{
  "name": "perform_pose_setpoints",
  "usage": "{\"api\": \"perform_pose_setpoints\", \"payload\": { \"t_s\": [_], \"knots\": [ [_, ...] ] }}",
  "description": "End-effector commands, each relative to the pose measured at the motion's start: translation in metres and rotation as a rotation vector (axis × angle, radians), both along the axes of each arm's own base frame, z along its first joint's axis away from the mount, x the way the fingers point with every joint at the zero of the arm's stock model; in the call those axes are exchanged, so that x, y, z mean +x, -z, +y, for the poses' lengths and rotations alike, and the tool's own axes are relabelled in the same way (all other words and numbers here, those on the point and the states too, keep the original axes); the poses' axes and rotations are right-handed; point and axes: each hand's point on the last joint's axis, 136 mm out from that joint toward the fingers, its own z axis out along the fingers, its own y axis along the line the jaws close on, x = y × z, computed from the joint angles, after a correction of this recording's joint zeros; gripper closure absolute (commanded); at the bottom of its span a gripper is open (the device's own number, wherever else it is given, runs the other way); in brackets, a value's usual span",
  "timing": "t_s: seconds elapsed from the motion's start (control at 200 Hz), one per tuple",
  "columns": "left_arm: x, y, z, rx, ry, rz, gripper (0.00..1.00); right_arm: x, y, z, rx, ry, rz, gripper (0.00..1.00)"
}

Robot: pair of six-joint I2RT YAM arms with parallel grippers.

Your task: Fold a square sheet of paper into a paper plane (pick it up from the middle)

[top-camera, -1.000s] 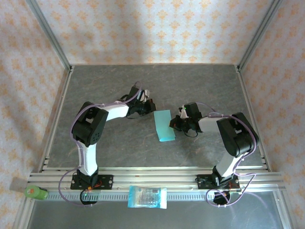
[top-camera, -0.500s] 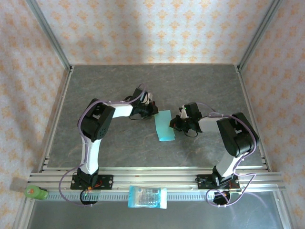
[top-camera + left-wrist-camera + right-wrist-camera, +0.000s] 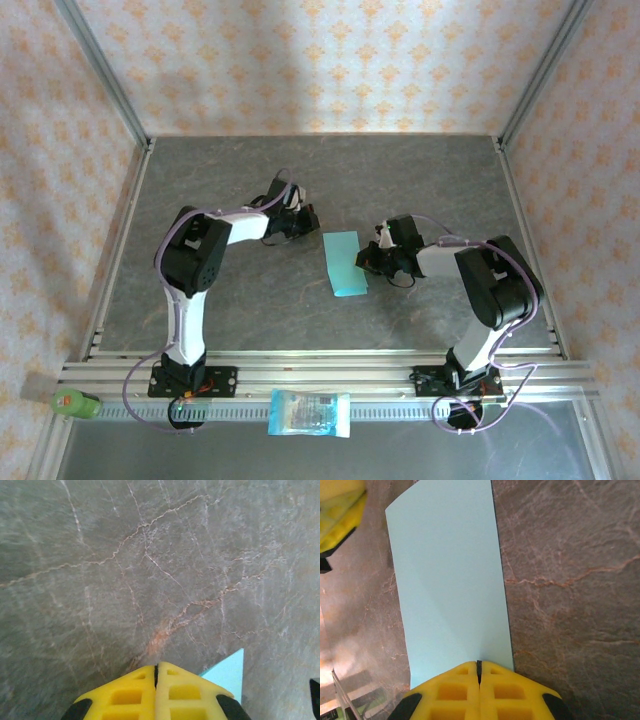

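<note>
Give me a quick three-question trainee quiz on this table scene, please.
1. True or false: the left claw is shut.
2. Which claw's tips overlap the edge of the light teal-blue folded paper sheet?
3. Where does the blue-and-white printed plastic packet lie? A: on the near metal rail, between the arm bases. B: on the paper sheet. C: in a claw.
Key: 1 true; 2 the right claw; 3 A.

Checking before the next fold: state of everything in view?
square sheet of paper: flat on the table, rectangular outline
left hand: shut, empty, beside the paper's corner
right hand: shut, tips at the paper's edge
printed packet: flat on the front rail
</note>
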Motion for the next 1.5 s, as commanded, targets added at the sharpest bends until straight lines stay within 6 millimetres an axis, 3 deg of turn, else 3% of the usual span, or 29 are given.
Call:
{"api": "perform_pose_setpoints", "payload": {
  "t_s": [0.0,0.03,0.045,0.075,0.16,0.28,0.435,0.721,0.851,0.946,1.086,1.311,1.496],
  "knots": [
    [-0.014,-0.035,-0.012,-0.009,0.009,-0.060,1.00,-0.054,0.059,-0.043,-0.209,0.059,0.247,1.00],
    [-0.021,-0.032,-0.018,-0.009,0.024,-0.050,1.00,-0.053,0.059,-0.043,-0.207,0.060,0.244,1.00],
    [-0.024,-0.043,-0.022,-0.020,0.033,-0.072,1.00,-0.054,0.059,-0.043,-0.208,0.063,0.246,1.00],
    [-0.031,-0.047,-0.029,-0.030,0.050,-0.076,1.00,-0.053,0.059,-0.043,-0.208,0.064,0.244,1.00],
    [-0.053,-0.046,-0.048,-0.060,0.099,-0.060,1.00,-0.053,0.059,-0.043,-0.210,0.066,0.244,1.00],
    [-0.079,-0.037,-0.067,-0.079,0.152,-0.027,1.00,-0.052,0.059,-0.043,-0.211,0.066,0.244,1.00],
    [-0.101,-0.019,-0.077,-0.093,0.170,0.015,1.00,-0.052,0.059,-0.044,-0.210,0.072,0.242,1.00],
    [-0.129,0.023,-0.059,-0.048,0.170,0.092,1.00,-0.054,0.061,-0.045,-0.215,0.074,0.246,1.00],
    [-0.149,0.050,-0.034,0.049,0.154,0.137,1.00,-0.055,0.062,-0.045,-0.215,0.075,0.248,1.00],
    [-0.158,0.059,-0.016,0.120,0.131,0.138,1.00,-0.057,0.062,-0.046,-0.216,0.076,0.247,1.00],
    [-0.152,0.037,-0.017,0.105,0.123,0.089,1.00,-0.058,0.063,-0.047,-0.219,0.076,0.249,1.00],
    [-0.131,-0.019,-0.053,-0.026,0.127,0.000,1.00,-0.059,0.063,-0.048,-0.219,0.084,0.248,1.00],
    [-0.134,-0.027,-0.086,-0.120,0.173,0.003,1.00,-0.060,0.064,-0.048,-0.218,0.085,0.252,1.00]
  ]
}}
